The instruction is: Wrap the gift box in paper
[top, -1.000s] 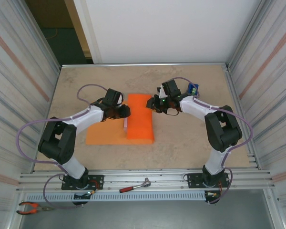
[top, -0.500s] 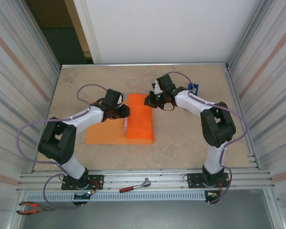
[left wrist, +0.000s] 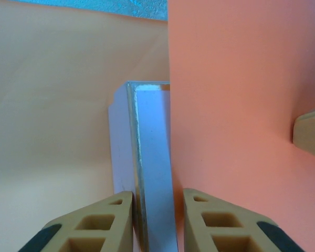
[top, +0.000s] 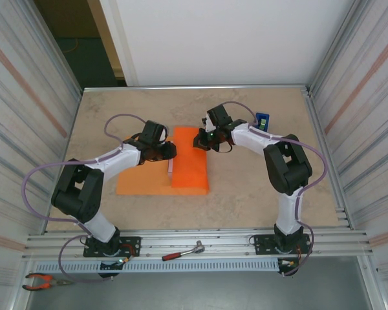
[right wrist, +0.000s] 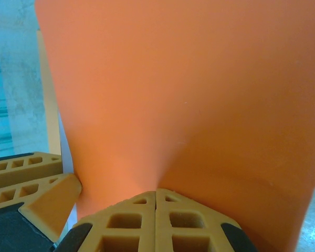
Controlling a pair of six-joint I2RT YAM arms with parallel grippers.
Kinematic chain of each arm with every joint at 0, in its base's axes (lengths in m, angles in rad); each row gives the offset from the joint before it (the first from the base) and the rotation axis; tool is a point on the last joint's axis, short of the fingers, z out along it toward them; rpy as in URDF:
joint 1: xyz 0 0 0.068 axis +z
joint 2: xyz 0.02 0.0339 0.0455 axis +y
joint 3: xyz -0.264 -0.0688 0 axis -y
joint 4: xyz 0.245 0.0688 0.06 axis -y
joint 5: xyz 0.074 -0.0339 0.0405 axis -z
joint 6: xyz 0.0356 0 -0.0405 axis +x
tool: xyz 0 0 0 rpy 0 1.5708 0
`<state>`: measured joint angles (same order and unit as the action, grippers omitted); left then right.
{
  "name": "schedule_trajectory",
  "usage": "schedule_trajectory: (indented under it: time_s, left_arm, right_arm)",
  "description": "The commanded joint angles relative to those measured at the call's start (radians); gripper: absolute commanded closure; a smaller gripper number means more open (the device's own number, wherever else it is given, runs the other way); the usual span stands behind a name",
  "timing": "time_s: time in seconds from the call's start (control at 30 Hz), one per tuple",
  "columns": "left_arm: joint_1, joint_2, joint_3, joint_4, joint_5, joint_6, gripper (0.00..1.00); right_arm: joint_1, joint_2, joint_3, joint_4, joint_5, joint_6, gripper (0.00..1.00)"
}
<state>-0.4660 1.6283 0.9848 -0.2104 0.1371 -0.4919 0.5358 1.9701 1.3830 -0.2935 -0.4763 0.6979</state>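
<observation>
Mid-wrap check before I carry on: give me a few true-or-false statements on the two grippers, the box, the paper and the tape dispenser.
1. The right gripper is shut, pinching the paper. True.
2. The paper covers the whole box. False: a pale strip of the box shows at the left edge of the fold.
3. The fingers of the left gripper sit on either side of the box's edge. True.
4. The tape dispenser lies on the paper. False: it sits on the bare table, off to the right past the right arm.
</observation>
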Motion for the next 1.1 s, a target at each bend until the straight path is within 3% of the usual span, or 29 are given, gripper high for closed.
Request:
schedule_trajectory:
  time_s: [0.0,0.2,0.5,0.77,1.07]
  left_arm:
    - [-0.009,0.024,-0.03,-0.075,-0.024,0.015,0.73]
    - [0.048,-0.067,-0.002,-0.105,-0.024,0.017,0.67]
    - [0.257,-0.177,-0.09,-0.107,0.006,-0.03,0.53]
    - [0.433,-0.248,-0.253,-0.091,-0.107,-0.132,0.37]
    - [0.458,-0.177,-0.281,-0.094,-0.17,-0.139,0.29]
  right_arm:
    - [0.001,0.022,-0.052,-0.007,0.027,-0.002,1.0]
    - [0.0,0.019,-0.072,-0.002,0.029,0.0,1.0]
    - [-0.003,0.018,-0.093,0.013,0.025,-0.001,1.0]
    - [-0.007,0.009,-0.104,0.019,0.019,-0.003,1.0]
    - [-0.01,0.003,-0.113,0.027,0.018,-0.006,1.0]
